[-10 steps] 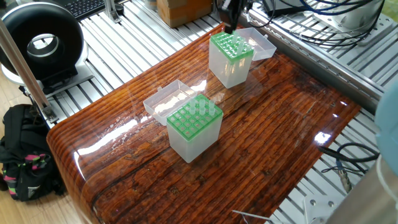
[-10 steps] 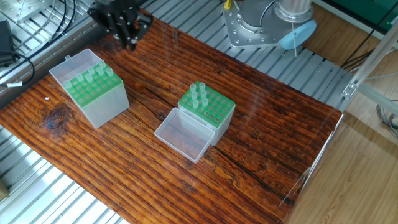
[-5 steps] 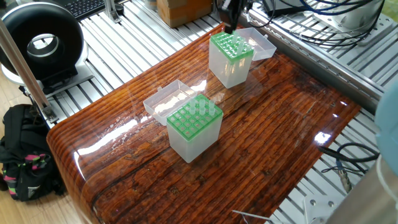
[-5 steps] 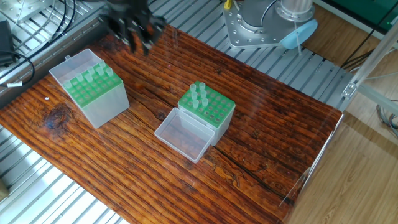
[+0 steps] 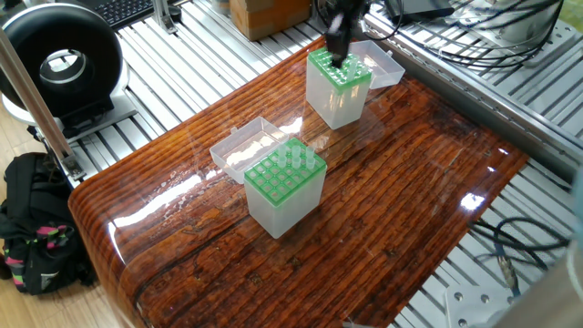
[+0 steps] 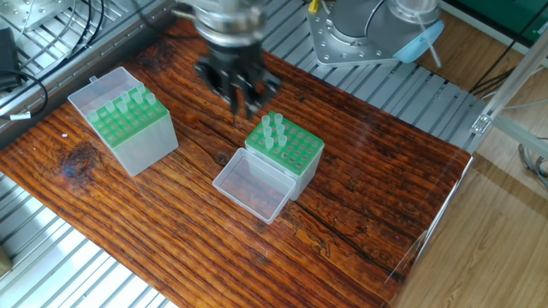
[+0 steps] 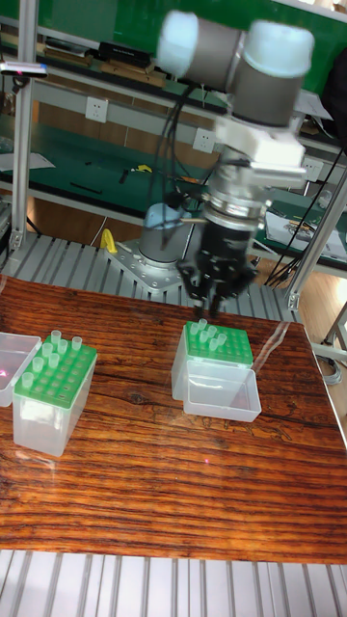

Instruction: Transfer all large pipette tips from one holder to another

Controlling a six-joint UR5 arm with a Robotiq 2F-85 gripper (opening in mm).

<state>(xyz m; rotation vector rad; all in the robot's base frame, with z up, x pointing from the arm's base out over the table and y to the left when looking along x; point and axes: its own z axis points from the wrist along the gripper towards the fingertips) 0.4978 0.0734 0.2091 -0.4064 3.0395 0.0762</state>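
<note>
Two clear holders with green racks stand on the wooden table. The left holder (image 6: 133, 128) (image 7: 53, 390) carries several large pipette tips (image 6: 130, 103) along its back rows. The middle holder (image 6: 287, 154) (image 7: 217, 357) has a few tips (image 6: 272, 128) (image 7: 204, 333) at its rear corner. My gripper (image 6: 247, 104) (image 7: 206, 310) hangs just behind and above those tips, motion-blurred, with its dark fingers slightly apart. No tip can be made out between them. In one fixed view the gripper (image 5: 337, 47) shows over the far holder (image 5: 337, 87).
Each holder's clear lid lies open beside it (image 6: 251, 186) (image 6: 101, 85). The arm's base (image 6: 355, 34) is mounted on the slotted metal bench behind the table. Cables (image 6: 21, 77) lie at the left, and a black bag (image 5: 36, 228) sits on the floor.
The gripper has swung from behind the left holder rightwards and down, to just behind the middle holder. Neither holder moved.
</note>
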